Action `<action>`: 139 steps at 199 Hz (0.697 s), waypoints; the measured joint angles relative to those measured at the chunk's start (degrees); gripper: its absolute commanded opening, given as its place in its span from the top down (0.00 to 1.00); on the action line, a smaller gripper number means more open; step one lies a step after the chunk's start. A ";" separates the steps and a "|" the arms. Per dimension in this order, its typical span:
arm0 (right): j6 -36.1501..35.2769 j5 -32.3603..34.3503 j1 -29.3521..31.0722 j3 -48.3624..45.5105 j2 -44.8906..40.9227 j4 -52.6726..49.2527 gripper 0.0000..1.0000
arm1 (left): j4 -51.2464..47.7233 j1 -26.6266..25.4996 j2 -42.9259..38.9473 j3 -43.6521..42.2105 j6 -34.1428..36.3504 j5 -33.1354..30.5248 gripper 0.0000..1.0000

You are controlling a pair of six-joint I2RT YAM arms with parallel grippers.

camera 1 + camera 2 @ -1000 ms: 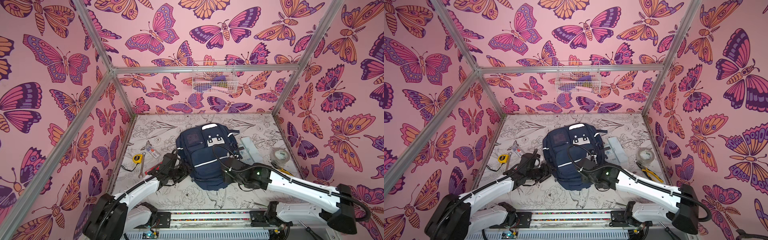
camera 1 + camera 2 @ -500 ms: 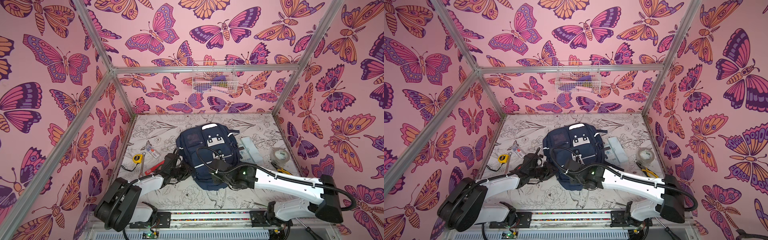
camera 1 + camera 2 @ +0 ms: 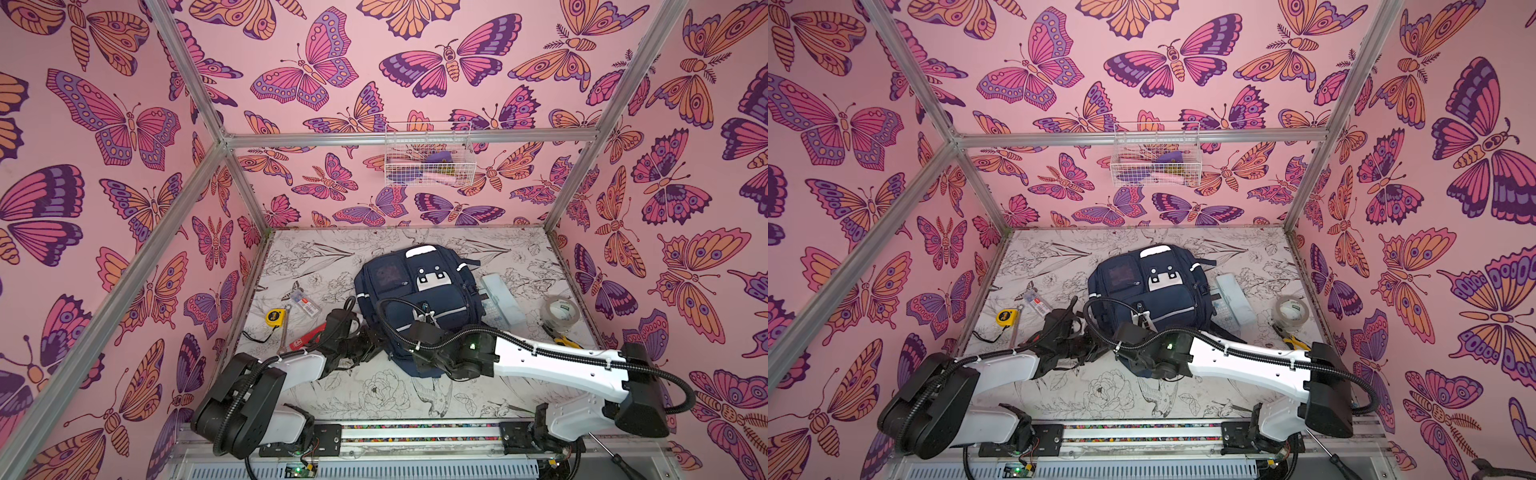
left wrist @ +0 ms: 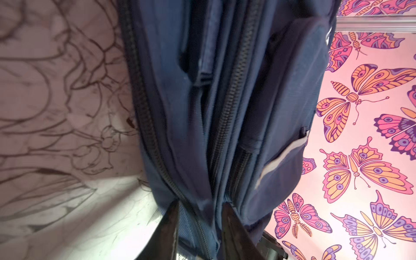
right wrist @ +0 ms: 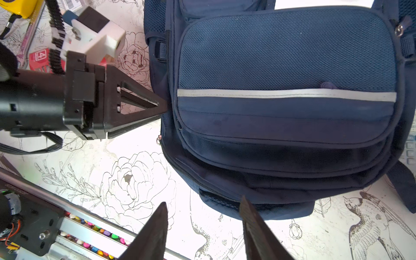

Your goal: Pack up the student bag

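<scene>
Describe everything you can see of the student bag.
The student bag is navy fabric with a mesh front pocket, pale reflective stripes and a black-dotted white patch. It lies front up on the table. The left tool pinches a fold at its zipped side; the right tool stands open over its bottom edge.

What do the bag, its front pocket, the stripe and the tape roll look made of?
The bag looks like matte navy woven fabric, probably synthetic: fine weave, stitched seams. The pocket is open mesh: dotted holes. The stripe is a grey reflective strip: pale sheen. The tape roll seems clear glossy plastic film: translucent.
</scene>
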 measured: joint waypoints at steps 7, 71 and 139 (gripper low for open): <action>0.02 -0.37 0.07 0.02 0.26 0.02 0.47 | 0.44 0.17 0.87 0.24 -0.20 0.42 0.81; 0.04 -5.88 1.99 4.74 5.86 0.26 0.70 | 22.08 1.33 9.35 -0.44 -11.89 6.23 1.00; 1.86 -7.52 1.84 11.91 13.81 0.35 0.82 | 24.70 0.79 -0.87 -0.31 -15.98 5.20 1.00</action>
